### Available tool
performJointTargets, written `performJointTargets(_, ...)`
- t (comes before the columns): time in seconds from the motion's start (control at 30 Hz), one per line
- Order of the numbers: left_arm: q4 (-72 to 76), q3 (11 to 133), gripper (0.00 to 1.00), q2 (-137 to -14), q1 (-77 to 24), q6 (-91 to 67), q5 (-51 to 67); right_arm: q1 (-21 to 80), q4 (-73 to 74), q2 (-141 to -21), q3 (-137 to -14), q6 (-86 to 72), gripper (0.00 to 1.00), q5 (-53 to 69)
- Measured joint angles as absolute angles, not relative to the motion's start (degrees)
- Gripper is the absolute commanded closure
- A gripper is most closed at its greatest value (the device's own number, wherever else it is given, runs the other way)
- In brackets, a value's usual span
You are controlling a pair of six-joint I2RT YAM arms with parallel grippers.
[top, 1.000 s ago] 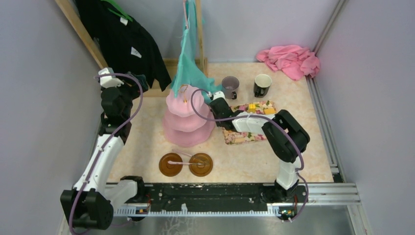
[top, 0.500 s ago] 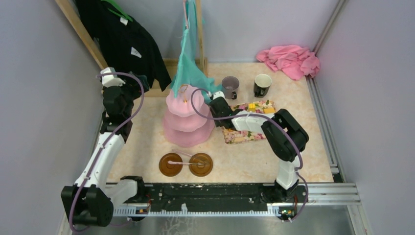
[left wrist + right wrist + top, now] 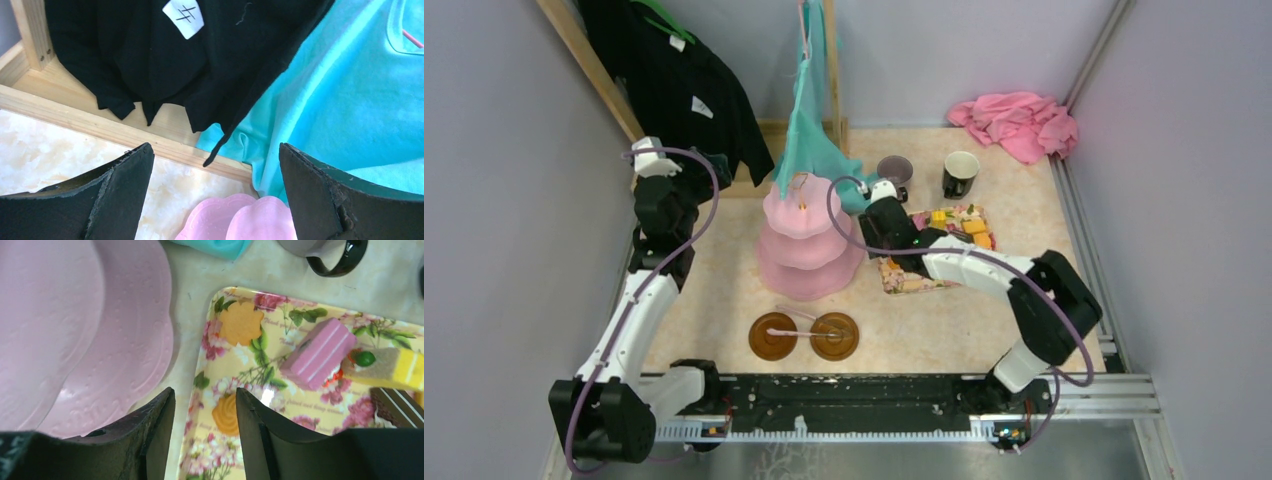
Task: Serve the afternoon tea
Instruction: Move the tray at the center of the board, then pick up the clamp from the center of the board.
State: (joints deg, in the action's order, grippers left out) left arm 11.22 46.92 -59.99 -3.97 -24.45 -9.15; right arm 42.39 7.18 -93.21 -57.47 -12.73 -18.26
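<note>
Right gripper (image 3: 204, 392) parted, empty, above orange swirl cake (image 3: 225, 416) on floral tray (image 3: 300, 420), beside pink tiered stand (image 3: 100, 330). Grey mug (image 3: 892, 166) behind tray. Left gripper (image 3: 215, 150) wide apart, near black shirt (image 3: 165, 60).

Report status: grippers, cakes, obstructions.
Left gripper open, facing black shirt. Right gripper open, empty, above orange cake on floral tray. Pink stand alongside; no blockage seen.
</note>
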Motion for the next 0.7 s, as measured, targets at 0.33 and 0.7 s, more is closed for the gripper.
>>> performJointTargets(0.33, 12.16, 49.01, 0.01, -61.95, -3.97, -22.63, -0.93, 51.09, 6.48, -75.29, -46.44, -10.48, 0.55, -19.88)
performJointTargets(0.7, 9.43, 48.56, 0.01, -58.70, -3.86, -22.92, 1.19, 63.55, 5.54, -68.01, -38.98, -10.17, 0.49, -17.45)
